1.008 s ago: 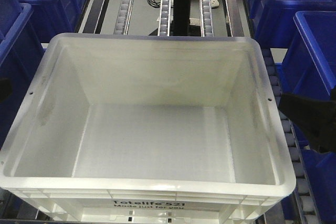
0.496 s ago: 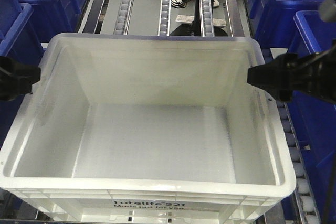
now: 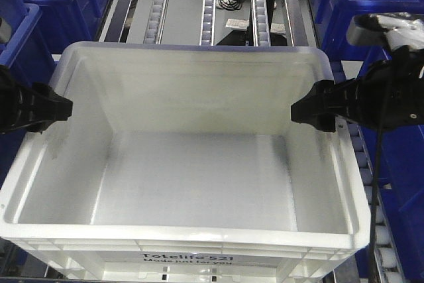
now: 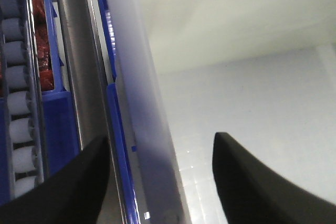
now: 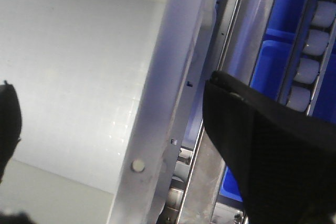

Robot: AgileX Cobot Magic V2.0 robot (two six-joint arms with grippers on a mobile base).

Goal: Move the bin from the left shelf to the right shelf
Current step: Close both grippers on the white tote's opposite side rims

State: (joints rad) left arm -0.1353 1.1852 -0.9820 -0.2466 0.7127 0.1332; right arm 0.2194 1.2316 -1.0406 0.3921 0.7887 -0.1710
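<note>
The white bin (image 3: 192,177), printed "Totelife 521" on its front, sits empty on a roller rack and fills the front view. My left gripper (image 3: 63,108) is at the bin's left rim (image 4: 149,129). In the left wrist view it (image 4: 160,142) is open, one finger outside the wall and one inside. My right gripper (image 3: 299,112) is at the right rim (image 5: 168,93). In the right wrist view it (image 5: 107,82) is open too and straddles that wall. Neither grips the bin. The right shelf is out of view.
Behind the bin run three roller tracks (image 3: 209,11) over a pale grey panel, with a cable lying on it. Dark blue bins (image 3: 391,51) crowd both sides. A roller lane (image 3: 368,183) runs close along the bin's right wall, and a metal rail (image 4: 79,77) along its left.
Both arms have come in from the sides and moved inward. Their fingertips now reach over the bin's left and right rims. The bin has not moved.
</note>
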